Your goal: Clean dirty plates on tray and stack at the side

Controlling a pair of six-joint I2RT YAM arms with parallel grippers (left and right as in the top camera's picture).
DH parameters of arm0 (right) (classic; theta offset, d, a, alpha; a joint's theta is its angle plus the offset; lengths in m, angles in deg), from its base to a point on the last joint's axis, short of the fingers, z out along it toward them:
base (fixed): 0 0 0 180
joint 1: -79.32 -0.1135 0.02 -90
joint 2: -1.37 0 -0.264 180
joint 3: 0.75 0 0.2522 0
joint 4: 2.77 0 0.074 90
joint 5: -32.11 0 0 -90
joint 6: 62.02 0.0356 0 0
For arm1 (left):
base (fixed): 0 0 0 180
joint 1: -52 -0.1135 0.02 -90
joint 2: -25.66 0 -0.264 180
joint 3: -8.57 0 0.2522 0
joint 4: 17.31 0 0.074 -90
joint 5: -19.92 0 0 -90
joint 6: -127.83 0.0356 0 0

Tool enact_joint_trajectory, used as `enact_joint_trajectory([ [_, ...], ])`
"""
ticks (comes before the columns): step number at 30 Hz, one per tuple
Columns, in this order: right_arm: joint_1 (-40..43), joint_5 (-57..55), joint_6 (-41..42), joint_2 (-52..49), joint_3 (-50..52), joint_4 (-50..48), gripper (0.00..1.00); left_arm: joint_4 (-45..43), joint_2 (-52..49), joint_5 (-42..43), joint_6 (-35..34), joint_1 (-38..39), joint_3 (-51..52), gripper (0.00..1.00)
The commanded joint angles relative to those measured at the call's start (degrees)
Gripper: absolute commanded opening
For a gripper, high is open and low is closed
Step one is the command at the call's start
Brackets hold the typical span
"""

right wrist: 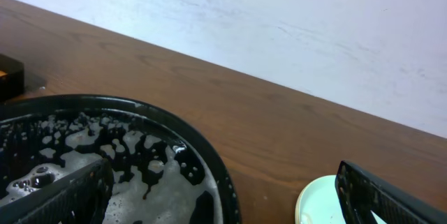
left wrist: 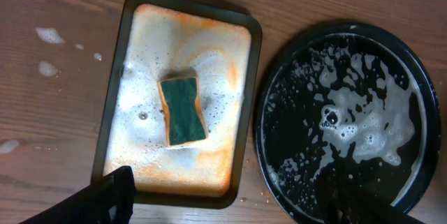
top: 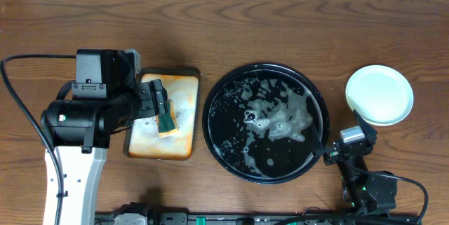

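The round black tray (top: 224, 148) lies at centre, covered in soapy foam, with no plate on it. A pale mint-green plate (top: 379, 93) sits on the table to its right; I cannot tell whether others lie under it, and no yellow plate shows. My left gripper (top: 158, 106) is open and empty above the green sponge (left wrist: 183, 110). My right gripper (top: 344, 134) is open and empty, spanning the gap between the tray's right rim (right wrist: 209, 161) and the mint plate (right wrist: 321, 203).
The sponge lies on a rectangular orange-stained foamy tray (left wrist: 140, 154) left of the black tray (left wrist: 293, 112). Foam spots dot the wood to its left. A white wall (right wrist: 279, 15) stands behind the table.
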Motion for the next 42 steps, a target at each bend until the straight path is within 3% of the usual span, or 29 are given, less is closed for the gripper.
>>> enact_joint_trajectory([
  [1, -0.1, 0.1, -0.6, 0.7, 0.3, -0.1, 0.99, 0.3, 0.3, 0.5, 0.3, -0.3, -1.0, 0.83],
  [28, -0.2, 0.1, -0.6, 0.7, 0.3, 0.0, 0.99, 0.3, 0.4, 0.3, 0.3, -0.3, -1.0, 0.83],
  [32, -0.2, 0.1, -0.6, 0.7, 0.3, 0.0, 0.99, -0.5, 5.2, -1.7, 0.9, -0.1, -0.7, 0.83],
  [35, -0.2, 0.1, -0.6, 0.7, 0.3, 0.0, 0.99, -6.1, 10.3, -4.1, 1.1, -0.1, 1.0, 0.83],
  [42, -0.2, 0.1, -0.6, 0.7, 0.3, 0.0, 0.99, -31.9, 25.1, -4.0, 5.7, -0.5, 15.0, 0.83],
])
